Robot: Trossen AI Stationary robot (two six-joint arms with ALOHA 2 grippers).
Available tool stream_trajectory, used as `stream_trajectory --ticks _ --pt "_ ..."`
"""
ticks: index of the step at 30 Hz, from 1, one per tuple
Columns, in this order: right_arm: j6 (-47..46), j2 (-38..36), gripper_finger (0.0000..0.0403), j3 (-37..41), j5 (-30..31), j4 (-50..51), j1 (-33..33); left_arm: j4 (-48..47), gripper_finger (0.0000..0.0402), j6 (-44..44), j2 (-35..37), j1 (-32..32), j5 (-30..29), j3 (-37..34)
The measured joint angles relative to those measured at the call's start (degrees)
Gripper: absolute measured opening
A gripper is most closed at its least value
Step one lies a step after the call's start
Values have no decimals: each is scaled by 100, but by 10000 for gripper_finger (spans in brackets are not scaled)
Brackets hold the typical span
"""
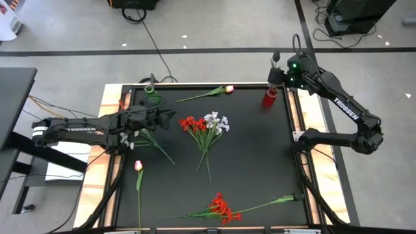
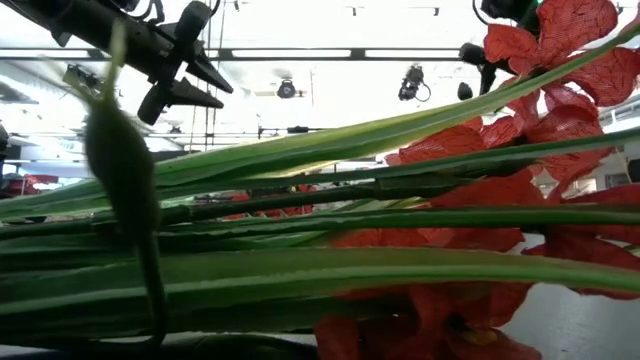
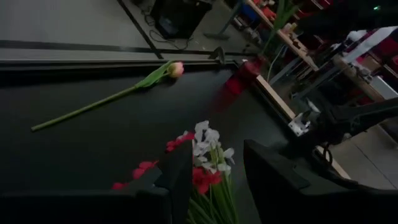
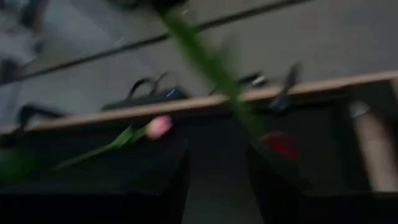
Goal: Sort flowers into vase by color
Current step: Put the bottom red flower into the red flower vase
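Observation:
A red vase (image 1: 268, 97) (image 3: 239, 74) (image 4: 281, 146) stands at the table's far right and a green vase (image 1: 151, 97) at its far left. A green stem (image 3: 280, 15) (image 4: 205, 56) sticks up out of the red vase. My right gripper (image 1: 276, 77) (image 4: 217, 180) hovers open just above that vase, with the stem ahead of its gap. My left gripper (image 1: 170, 118) (image 3: 217, 180) (image 2: 215, 85) is open and raised, left of a mixed red and white bunch (image 1: 205, 125) (image 3: 205, 155) lying mid-table.
Also lying flat on the mat are white blooms (image 1: 127, 138) under my left arm, a pink bud (image 1: 229, 89) (image 3: 176, 68) (image 4: 159, 126) at the far edge, another pink bud (image 1: 138, 166) near the left edge, and a red bunch (image 1: 221, 207) (image 2: 540, 60) at the near edge.

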State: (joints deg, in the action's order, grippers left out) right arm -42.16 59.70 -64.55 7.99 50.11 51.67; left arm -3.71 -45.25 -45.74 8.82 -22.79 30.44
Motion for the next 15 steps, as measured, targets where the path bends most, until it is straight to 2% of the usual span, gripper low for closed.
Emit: stream_trajectory --ticks 4,6,11,15 --pt "-216 -2 167 -3 -1007 117 -100 12 149 231 22 -3 355 0" --pt "-357 -4 167 -3 -1216 106 -260 -30 149 472 88 -9 485 59" --pt "-697 75 167 -3 -1281 99 -869 -222 149 1104 328 -4 538 500" --pt "-1084 324 167 -3 -1069 88 -1556 -973 149 1566 391 -2 512 956"
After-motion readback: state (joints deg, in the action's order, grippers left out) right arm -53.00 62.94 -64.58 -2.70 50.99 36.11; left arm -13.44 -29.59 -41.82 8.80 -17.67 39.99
